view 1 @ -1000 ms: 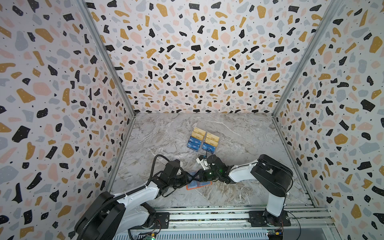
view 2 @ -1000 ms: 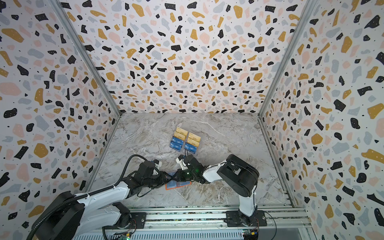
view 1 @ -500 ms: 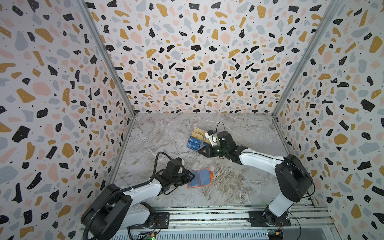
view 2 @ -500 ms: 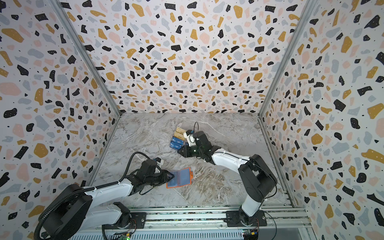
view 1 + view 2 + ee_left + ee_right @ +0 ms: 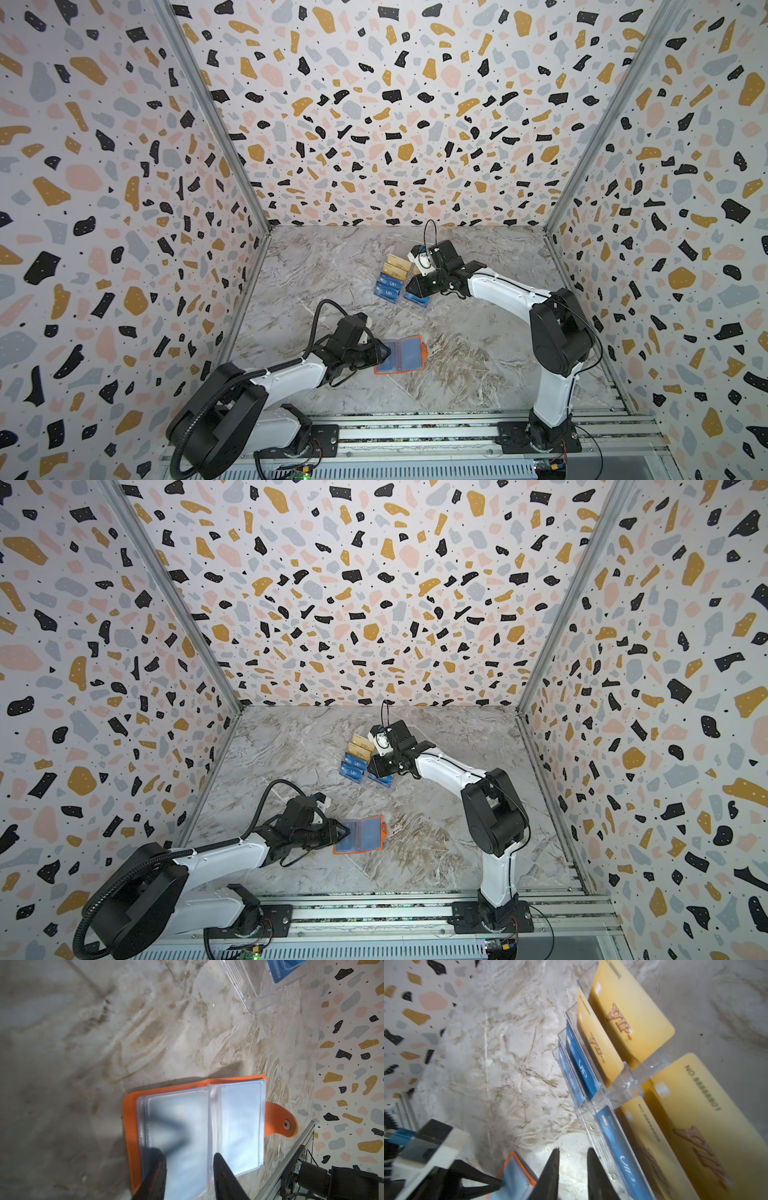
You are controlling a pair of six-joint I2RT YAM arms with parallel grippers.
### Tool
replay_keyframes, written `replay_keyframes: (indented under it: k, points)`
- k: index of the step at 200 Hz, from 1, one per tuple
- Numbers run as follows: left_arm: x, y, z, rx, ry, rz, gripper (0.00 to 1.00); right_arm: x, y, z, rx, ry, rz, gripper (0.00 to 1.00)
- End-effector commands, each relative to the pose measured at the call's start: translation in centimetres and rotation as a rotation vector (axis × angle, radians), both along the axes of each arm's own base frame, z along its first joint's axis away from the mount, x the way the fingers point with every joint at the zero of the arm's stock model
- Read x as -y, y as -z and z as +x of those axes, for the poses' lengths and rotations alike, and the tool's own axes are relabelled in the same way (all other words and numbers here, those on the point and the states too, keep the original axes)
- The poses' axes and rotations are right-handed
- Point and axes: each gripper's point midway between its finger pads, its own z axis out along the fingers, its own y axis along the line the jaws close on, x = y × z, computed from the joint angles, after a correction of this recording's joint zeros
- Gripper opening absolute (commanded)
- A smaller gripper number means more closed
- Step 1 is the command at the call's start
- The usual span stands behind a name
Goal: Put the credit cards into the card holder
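Since a second ago the right fingers (image 5: 552, 1169) have left the card holder (image 5: 405, 355) and crossed to the credit cards (image 5: 631, 1018), while the left fingers (image 5: 156, 1176) have stayed on the holder.

The card holder lies open and flat on the bench (image 5: 324, 274), with its snap tab (image 5: 285, 1124) on the side away from the left fingers. In both top views, both pages show blue under the clear plastic. The left fingers stand apart with their tips on the nearer page, one by its outer edge and one by the fold. Whether they press it down I cannot tell.

The credit cards stand upright in a clear rack (image 5: 627, 1084), well apart from the left fingers. Gold ones fill the rows farther from the right fingers and blue ones (image 5: 582, 1068) the nearer rows. The right fingers are slightly apart with nothing between them. Their tips are just beside the rack's front edge, where a blue card (image 5: 618, 1147) stands closest. Speckled walls (image 5: 374, 124) enclose the bench on three sides.
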Motion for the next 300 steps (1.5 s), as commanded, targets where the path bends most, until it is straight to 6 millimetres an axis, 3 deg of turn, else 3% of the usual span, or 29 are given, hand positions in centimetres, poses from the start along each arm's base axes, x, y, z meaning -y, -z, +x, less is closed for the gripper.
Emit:
replay_keyframes:
  k: [1,74,157,217,300]
  points:
    - [-0.4,0.3,-0.2,-0.017,0.001,0.028,0.40,1.4,-1.3,0.5,0.076,-0.003,-0.102,0.27]
    - [-0.3,0.1,-0.2,-0.017,0.002,0.019,0.40,1.7,0.0,2.0,0.067,-0.032,-0.165,0.32]
    - [-0.2,0.0,-0.1,-0.018,0.002,0.021,0.40,1.1,1.6,1.8,0.026,-0.079,-0.180,0.32]
    - [-0.3,0.3,-0.2,-0.024,0.003,0.025,0.41,0.3,0.6,0.9,0.046,-0.113,-0.154,0.21]
    - [-0.4,0.3,-0.1,-0.027,-0.007,0.028,0.41,0.5,1.8,0.9,0.071,-0.159,-0.222,0.15]
